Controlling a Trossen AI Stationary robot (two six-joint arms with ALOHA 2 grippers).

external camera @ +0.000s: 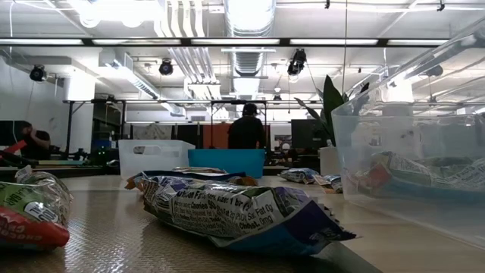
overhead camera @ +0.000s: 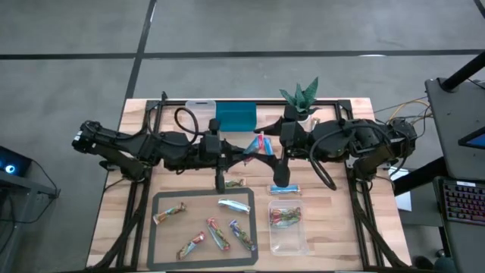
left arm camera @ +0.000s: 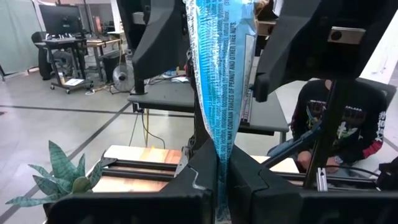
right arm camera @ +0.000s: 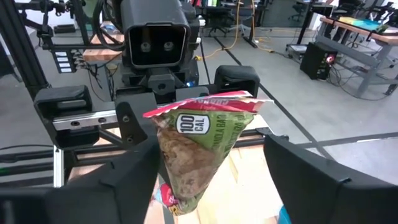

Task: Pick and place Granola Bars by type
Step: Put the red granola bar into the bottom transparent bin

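Note:
A granola bar (overhead camera: 261,142) hangs in the air over the table's middle, between my two grippers. Its wrapper is blue with dark print in the left wrist view (left arm camera: 219,81) and green, brown and red in the right wrist view (right arm camera: 196,149). My left gripper (left arm camera: 219,171) is shut on its near end. My right gripper (right arm camera: 211,180) faces it from the table's right, open, with one finger on each side of the bar's other end. Several more bars lie on a grey mat (overhead camera: 161,205) at the front. My left gripper pinches the bar's end (left arm camera: 220,186) between its two fingers, flat faces against the pads. It comes in level from the table's left. The bar juts out lengthwise ahead of the fingers, standing on edge, lifted clear of the table.
A clear tub (overhead camera: 288,227) holding a few bars sits at the front right, with a blue bar (overhead camera: 284,189) beside it and another bar (overhead camera: 233,183) near the mat. A teal bin (overhead camera: 235,116), a second clear tub (overhead camera: 201,108) and a plant (overhead camera: 301,95) stand at the back.

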